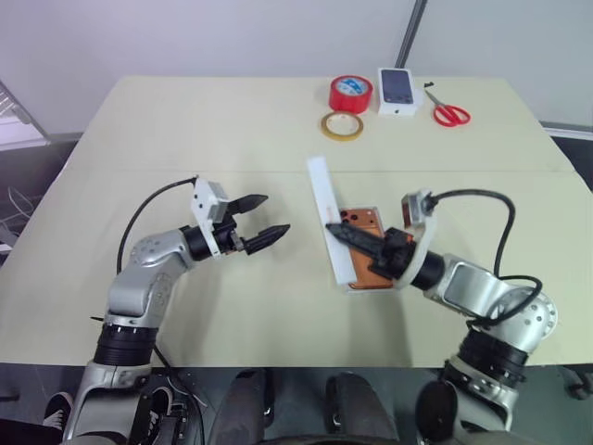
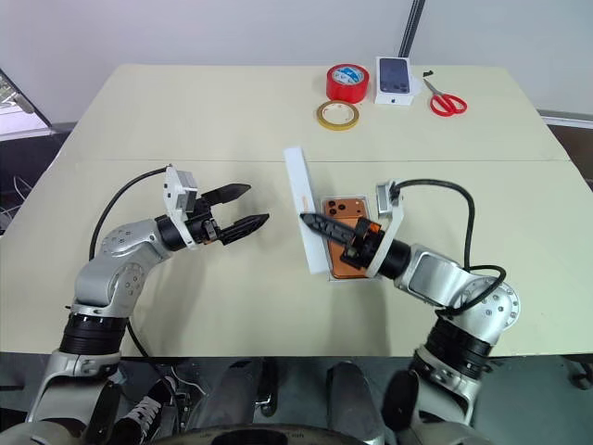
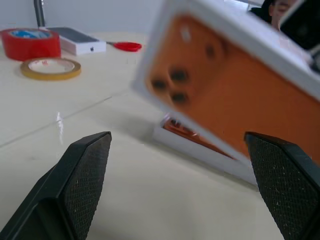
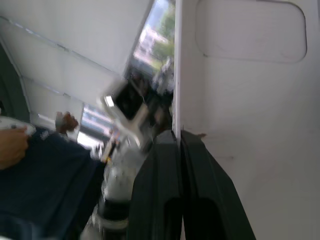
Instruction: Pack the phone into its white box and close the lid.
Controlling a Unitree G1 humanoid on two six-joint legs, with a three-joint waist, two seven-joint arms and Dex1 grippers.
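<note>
The phone (image 2: 350, 243), a slim copper-orange slab with rounded corners and a dark lens cluster, is lying camera-side up in the white box (image 2: 345, 275), a shallow cardboard tray resting on the pale beige tabletop (image 2: 232, 120) in front of the robot's right side. The lid (image 2: 305, 206), a phone-sized white cardboard tray seen nearly edge-on, is hanging in the air, tilted on its long side above the left edge of the box; in the left wrist view its outer face is showing an orange print of the phone's back. The right gripper (image 2: 309, 221) is pinching the lid's thin wall, its two black tapered fingers clenched tight on the cardboard. The left gripper (image 2: 248, 208) is hovering over bare table to the left of the lid, apart from it, its textured black fingers spread wide and grasping nothing. At the far edge are sitting a red tape roll (image 2: 347, 82), a flat yellow tape ring (image 2: 337, 115), a small white carton (image 2: 394, 81) printed with a dark phone, and red-handled scissors (image 2: 444, 98)
</note>
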